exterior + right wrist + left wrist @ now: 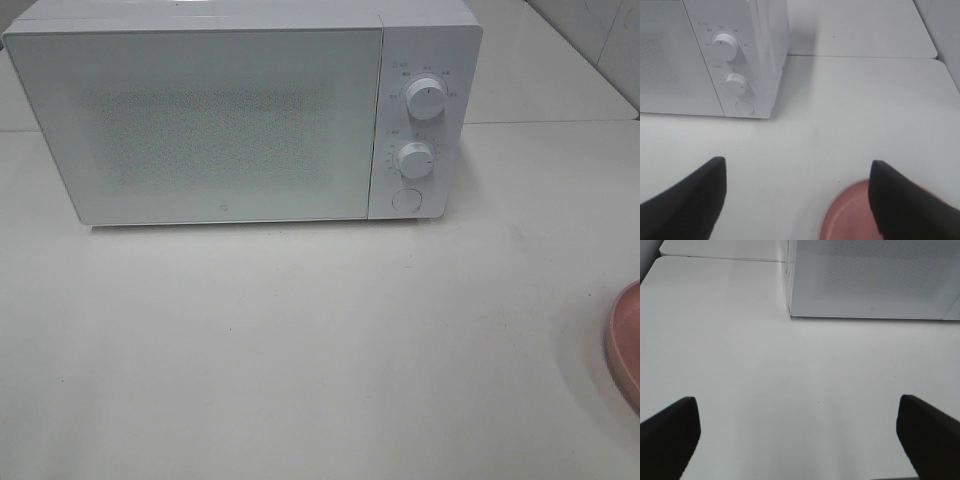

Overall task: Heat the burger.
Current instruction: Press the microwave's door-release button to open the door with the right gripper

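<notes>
white microwave (220,125) door closed, dial (427,100) labels unreadable, pink plate (625,345), left pincer (799,432) spread, right pincer (797,187) spread

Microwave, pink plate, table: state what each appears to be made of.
Microwave: white matte casing, likely painted metal or plastic. The door's dotted mesh panel suggests glass over a perforated screen.
Pink plate: smooth, faintly glossy raised rim. It could be plastic or glazed ceramic; the look does not settle which.
Table: white and smooth with a soft sheen, probably laminate.
</notes>
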Robot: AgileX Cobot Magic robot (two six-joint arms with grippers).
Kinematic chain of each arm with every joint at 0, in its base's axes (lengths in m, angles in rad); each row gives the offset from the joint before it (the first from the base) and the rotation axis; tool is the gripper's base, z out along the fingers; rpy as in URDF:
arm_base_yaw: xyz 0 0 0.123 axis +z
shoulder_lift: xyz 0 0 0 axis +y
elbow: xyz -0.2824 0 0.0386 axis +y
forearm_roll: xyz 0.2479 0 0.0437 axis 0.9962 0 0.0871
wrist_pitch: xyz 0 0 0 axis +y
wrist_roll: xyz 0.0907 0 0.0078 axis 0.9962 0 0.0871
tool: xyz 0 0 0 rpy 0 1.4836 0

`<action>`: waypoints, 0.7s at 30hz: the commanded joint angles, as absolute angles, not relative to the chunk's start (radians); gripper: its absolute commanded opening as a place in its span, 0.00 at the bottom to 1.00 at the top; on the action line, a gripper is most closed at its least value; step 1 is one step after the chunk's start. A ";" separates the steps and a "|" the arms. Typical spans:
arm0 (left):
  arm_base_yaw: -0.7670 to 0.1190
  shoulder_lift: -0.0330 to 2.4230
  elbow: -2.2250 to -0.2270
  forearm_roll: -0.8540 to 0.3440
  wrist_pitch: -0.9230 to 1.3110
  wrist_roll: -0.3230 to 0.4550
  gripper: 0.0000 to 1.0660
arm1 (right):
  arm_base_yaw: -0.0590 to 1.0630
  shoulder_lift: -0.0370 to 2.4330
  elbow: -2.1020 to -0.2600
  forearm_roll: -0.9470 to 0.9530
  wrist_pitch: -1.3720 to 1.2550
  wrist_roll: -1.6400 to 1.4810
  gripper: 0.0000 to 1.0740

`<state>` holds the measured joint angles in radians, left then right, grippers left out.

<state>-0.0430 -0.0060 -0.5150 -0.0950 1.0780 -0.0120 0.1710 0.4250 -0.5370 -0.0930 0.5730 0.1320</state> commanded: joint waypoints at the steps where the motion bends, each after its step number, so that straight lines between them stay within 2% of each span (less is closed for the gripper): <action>1: -0.040 -0.027 -0.515 -0.105 1.066 -0.012 0.94 | 0.165 0.469 -0.546 -0.106 0.488 0.124 0.70; 21: -0.040 -0.027 -0.515 -0.105 1.066 -0.012 0.94 | 0.165 0.799 -0.546 -0.107 0.164 0.124 0.70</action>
<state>-0.0430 -0.0060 -0.5150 -0.0950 1.0780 -0.0120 0.1710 0.7510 -0.5370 -0.1010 0.2290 0.1320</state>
